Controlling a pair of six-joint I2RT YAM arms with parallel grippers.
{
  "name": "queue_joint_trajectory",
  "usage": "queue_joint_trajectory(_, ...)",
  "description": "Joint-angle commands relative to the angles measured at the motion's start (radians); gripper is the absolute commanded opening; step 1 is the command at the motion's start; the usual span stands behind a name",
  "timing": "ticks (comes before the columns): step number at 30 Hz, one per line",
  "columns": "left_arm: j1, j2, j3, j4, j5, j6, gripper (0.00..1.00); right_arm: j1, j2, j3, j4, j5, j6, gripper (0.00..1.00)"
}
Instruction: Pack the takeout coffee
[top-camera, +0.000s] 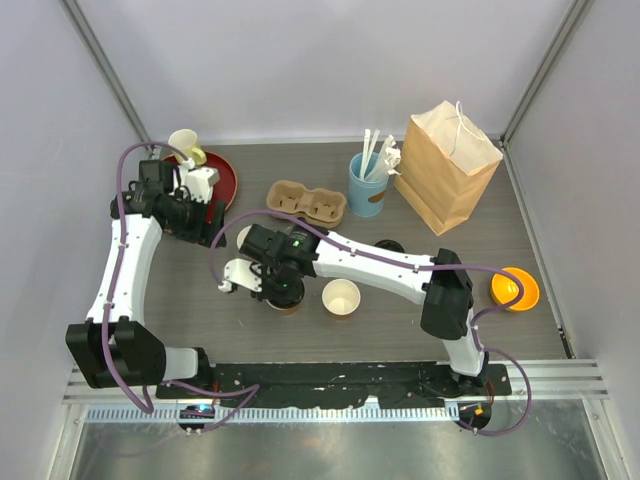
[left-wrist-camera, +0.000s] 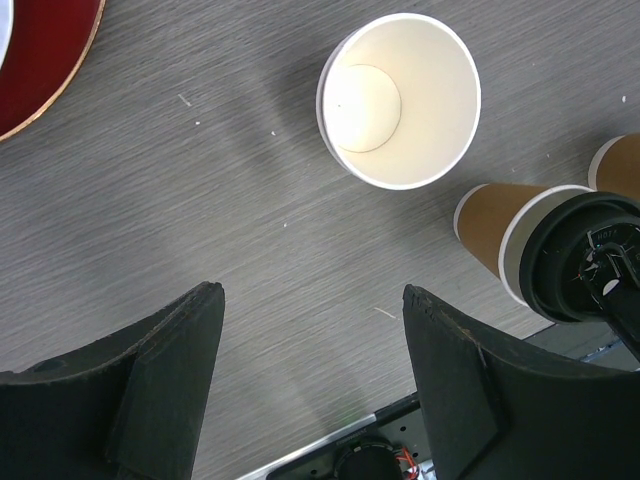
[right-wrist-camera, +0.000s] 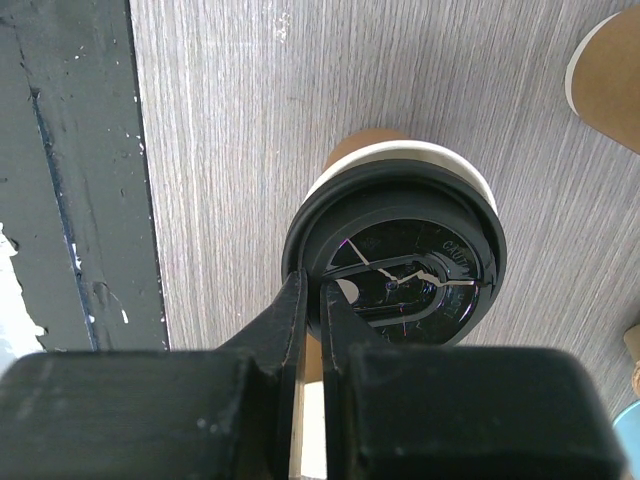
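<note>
On the table (top-camera: 540, 240), right hand (right-wrist-camera: 313, 290) pinches a lidded cup (right-wrist-camera: 410, 240) by its rim; left hand (left-wrist-camera: 310, 292) gapes wide.

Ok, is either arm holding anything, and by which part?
The right fingers pinch the rim of the black lid on a tan coffee cup; the left fingers are open and empty.

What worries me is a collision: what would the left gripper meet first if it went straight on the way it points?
Likely the bare table just ahead of the open left gripper; the lidless cup sits beyond that line, though depth is unclear.
</note>
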Motion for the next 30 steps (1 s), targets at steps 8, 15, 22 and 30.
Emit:
queue_joint_trajectory(8, 0.004, -0.011, 0.008, -0.011, -0.008, 0.016, 0.76, 0.001, 0.008, 0.004, 0.043, -0.024, -0.03, 0.01)
queue_joint_trajectory(15, 0.004, -0.012, 0.005, -0.013, -0.01, 0.02, 0.76, -0.007, 0.022, -0.019, 0.029, -0.043, -0.03, 0.01)
queue_joint_trajectory(22, 0.004, -0.012, 0.008, -0.014, 0.001, 0.02, 0.76, -0.008, 0.03, -0.006, 0.04, -0.038, -0.035, 0.01)
queue_joint_trajectory(30, 0.005, -0.012, 0.006, -0.013, -0.004, 0.023, 0.76, -0.016, 0.033, 0.038, 0.026, -0.069, -0.056, 0.01)
